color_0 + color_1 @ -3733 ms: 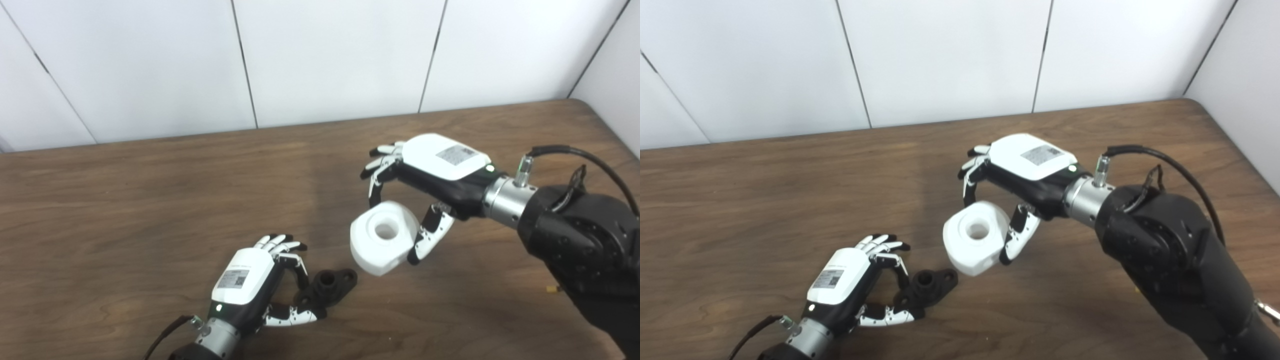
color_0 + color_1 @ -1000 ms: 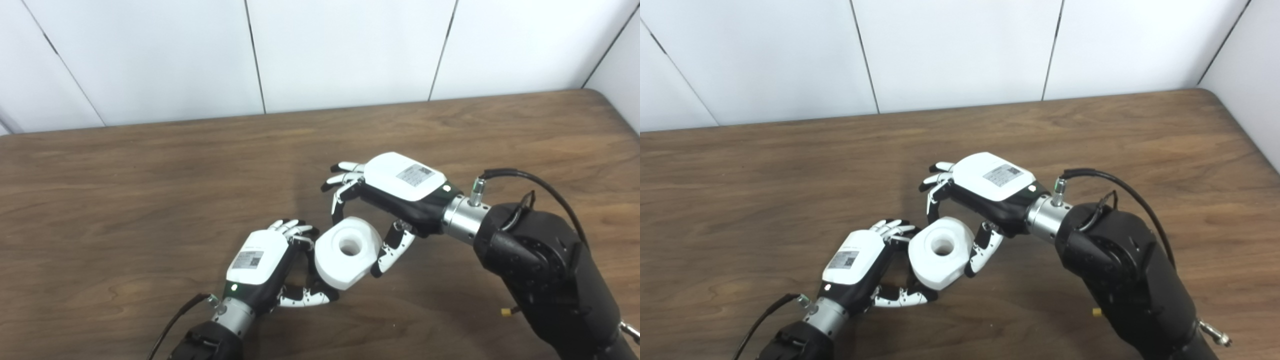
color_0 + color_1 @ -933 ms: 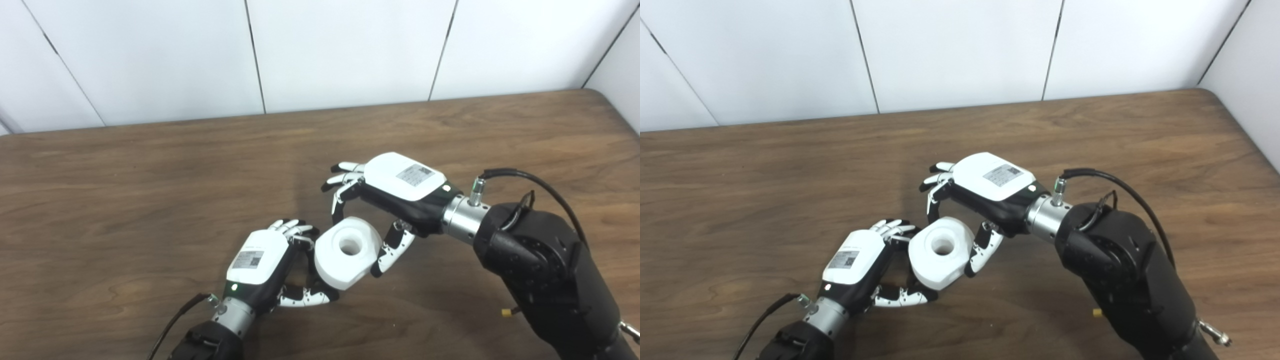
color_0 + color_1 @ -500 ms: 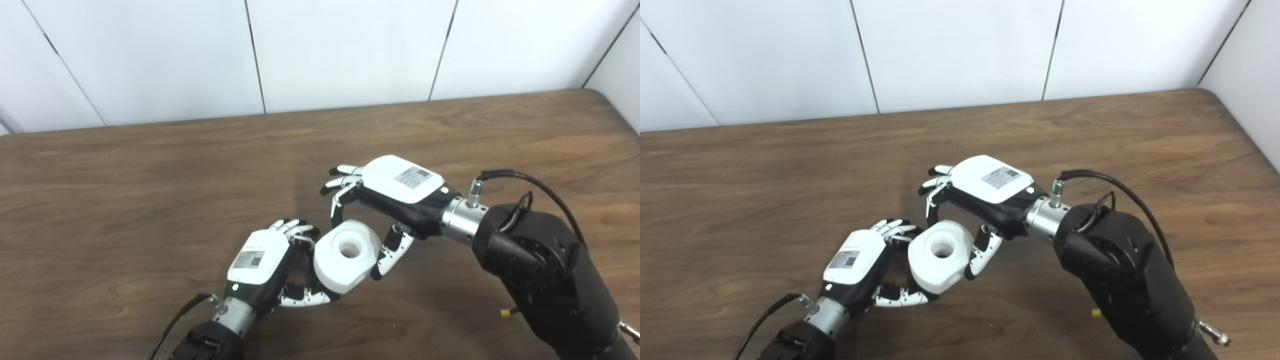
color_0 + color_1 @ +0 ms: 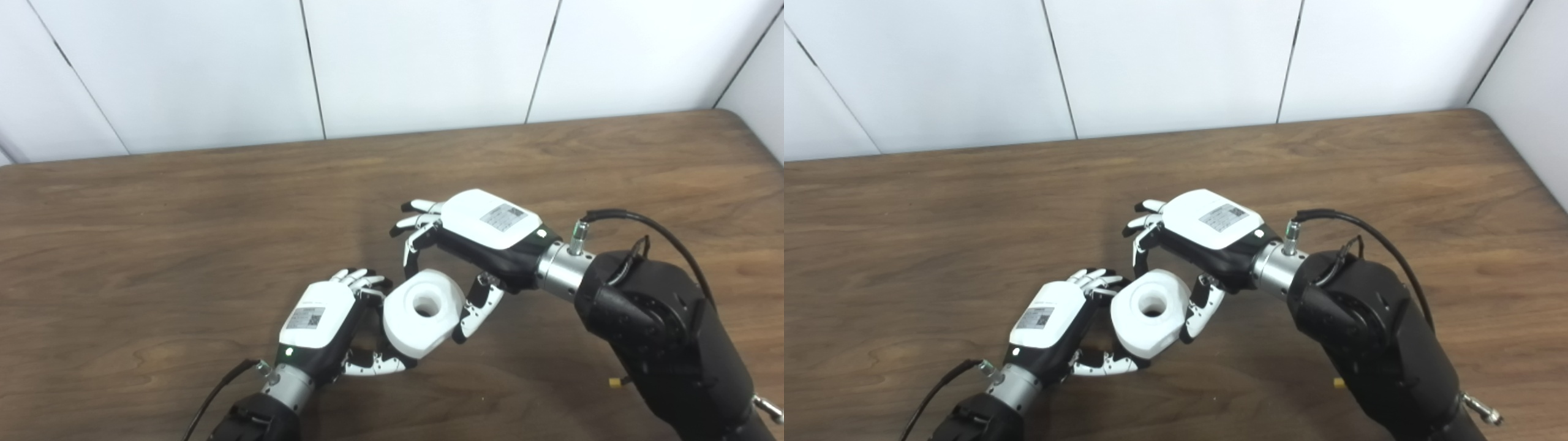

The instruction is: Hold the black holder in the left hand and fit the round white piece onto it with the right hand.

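Just below the frame's centre, the right hand [image 5: 484,229] is clamping its fingers [image 5: 474,309] on the round white piece [image 5: 422,312], lowering it over the black holder, mostly hidden beneath. The left hand [image 5: 318,321] appears closed on that holder. The bore should be centred before pressing squarely down.
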Robot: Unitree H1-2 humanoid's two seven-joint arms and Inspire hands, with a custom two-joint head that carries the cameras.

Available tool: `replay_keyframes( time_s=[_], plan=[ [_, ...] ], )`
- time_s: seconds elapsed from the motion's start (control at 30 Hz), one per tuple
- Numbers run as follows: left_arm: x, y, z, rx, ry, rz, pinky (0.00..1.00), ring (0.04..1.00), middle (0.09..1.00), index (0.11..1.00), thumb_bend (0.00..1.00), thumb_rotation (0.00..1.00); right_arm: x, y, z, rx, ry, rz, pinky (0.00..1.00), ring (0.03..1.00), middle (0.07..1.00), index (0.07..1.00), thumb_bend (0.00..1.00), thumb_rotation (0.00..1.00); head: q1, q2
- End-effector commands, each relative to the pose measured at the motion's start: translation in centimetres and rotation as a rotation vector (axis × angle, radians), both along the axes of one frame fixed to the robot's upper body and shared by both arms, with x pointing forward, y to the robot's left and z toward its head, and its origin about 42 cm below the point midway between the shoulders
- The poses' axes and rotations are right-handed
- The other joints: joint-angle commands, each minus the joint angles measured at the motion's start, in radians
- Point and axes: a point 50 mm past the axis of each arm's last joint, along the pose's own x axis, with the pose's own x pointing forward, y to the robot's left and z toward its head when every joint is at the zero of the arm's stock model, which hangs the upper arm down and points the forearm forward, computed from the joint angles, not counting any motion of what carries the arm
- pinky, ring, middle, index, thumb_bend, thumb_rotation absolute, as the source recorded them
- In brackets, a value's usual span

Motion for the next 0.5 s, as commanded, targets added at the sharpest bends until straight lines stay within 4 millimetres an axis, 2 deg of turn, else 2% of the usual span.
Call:
replay_keyframes(
  time_s=[0.0, 0.47],
  plan=[
    [-1.01, -0.66, -1.70, 0.061, 0.098, -0.040, 0.92, 0.883, 0.811, 0.488, 0.51, 0.06, 0.08, 0.25, 0.89, 0.001, -0.068, 0.013, 0.88, 0.950, 0.860, 0.486, 0.52, 0.14, -0.001, 0.001],
    [-1.03, -0.72, -1.47, 0.062, 0.100, -0.039, 0.92, 0.887, 0.814, 0.489, 0.51, 0.06, 0.28, 0.32, 0.68, -0.014, -0.079, 0.015, 0.89, 0.948, 0.859, 0.486, 0.52, 0.13, -0.002, 0.003]
  ],
)
